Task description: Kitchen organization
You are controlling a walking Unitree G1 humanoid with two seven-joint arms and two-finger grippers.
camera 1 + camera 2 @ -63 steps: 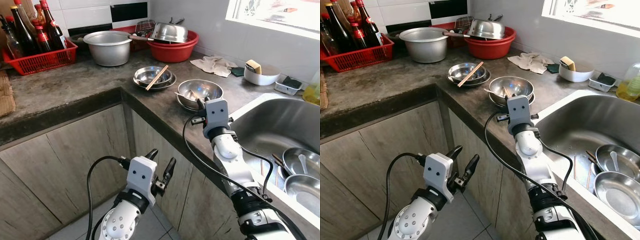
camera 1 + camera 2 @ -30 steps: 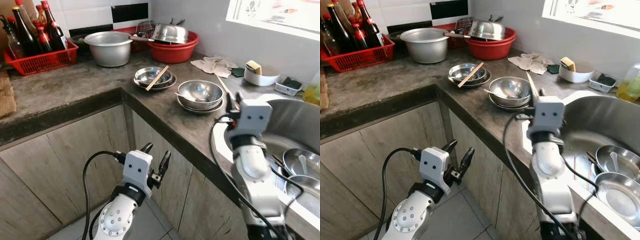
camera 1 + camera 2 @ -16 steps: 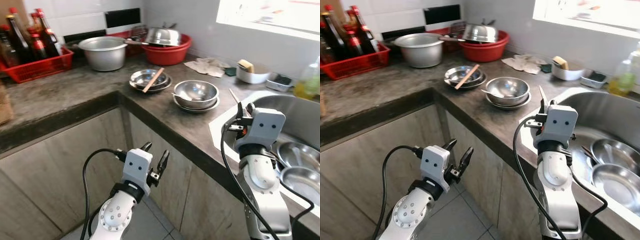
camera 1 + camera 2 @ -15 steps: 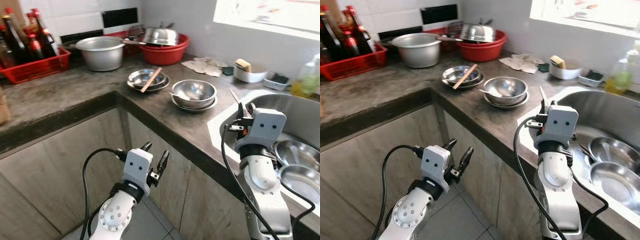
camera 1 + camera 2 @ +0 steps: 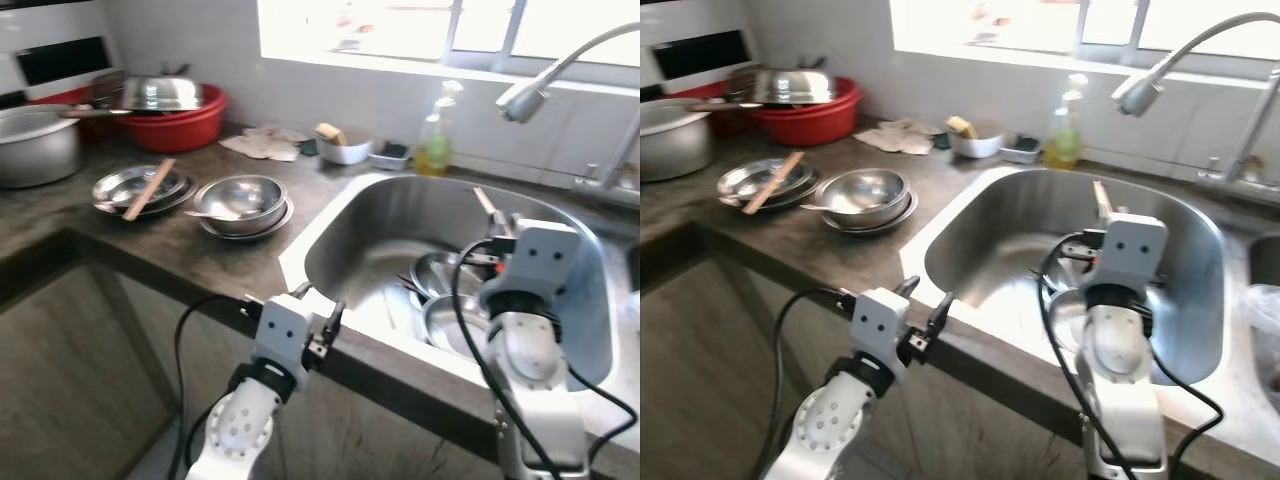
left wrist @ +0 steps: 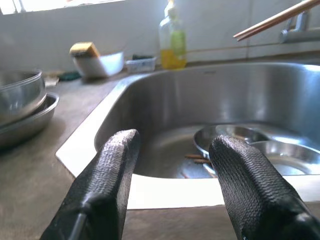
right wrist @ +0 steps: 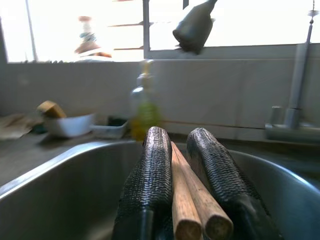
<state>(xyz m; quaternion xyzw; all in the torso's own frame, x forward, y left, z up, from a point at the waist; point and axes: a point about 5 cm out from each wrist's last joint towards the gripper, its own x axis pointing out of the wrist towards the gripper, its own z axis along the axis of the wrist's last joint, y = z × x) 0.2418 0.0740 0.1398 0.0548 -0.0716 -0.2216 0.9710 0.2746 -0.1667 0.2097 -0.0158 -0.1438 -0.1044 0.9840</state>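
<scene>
Our right gripper (image 7: pixel 181 165) clamps a pair of wooden chopsticks (image 7: pixel 192 200), raised over the sink (image 5: pixel 400 215) with steel bowls (image 5: pixel 440 275) below it. Our left gripper (image 6: pixel 172 185) hangs spread, empty, before the counter edge (image 6: pixel 165 192).

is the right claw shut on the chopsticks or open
Shut on them: the right claw has both black fingers pressed against the two wooden chopsticks, held over the sink.

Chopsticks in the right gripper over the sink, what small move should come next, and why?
Probably lower the right gripper toward the sink bottom before letting go. Its fingers are shut on a pair of wooden chopsticks, held above the steel bowls lying in the basin, where other chopsticks already lie. The left gripper hangs open at the counter edge.
</scene>
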